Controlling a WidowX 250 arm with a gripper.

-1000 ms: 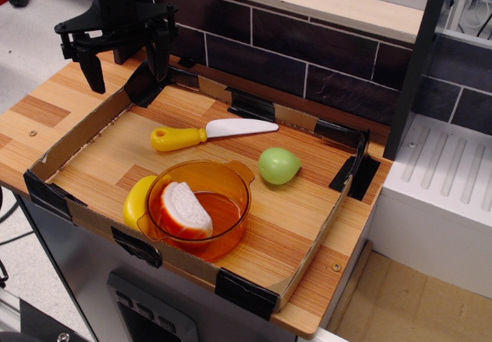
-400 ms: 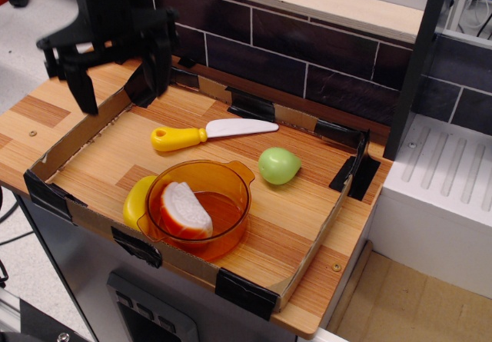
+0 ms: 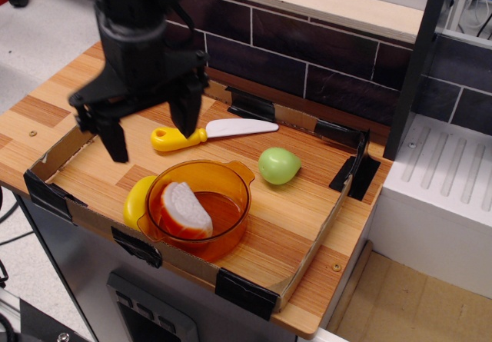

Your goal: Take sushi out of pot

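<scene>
**Sushi in the pot, hand spread above**

The sushi (image 3: 184,210) lies inside the orange pot (image 3: 231,177) on the bench (image 3: 300,211); the black hand (image 3: 151,133) hangs above the pot's far-left side — fingers wide apart, empty; a toy knife (image 3: 209,133) and a green pear (image 3: 277,165) lie beyond the pot.
</scene>
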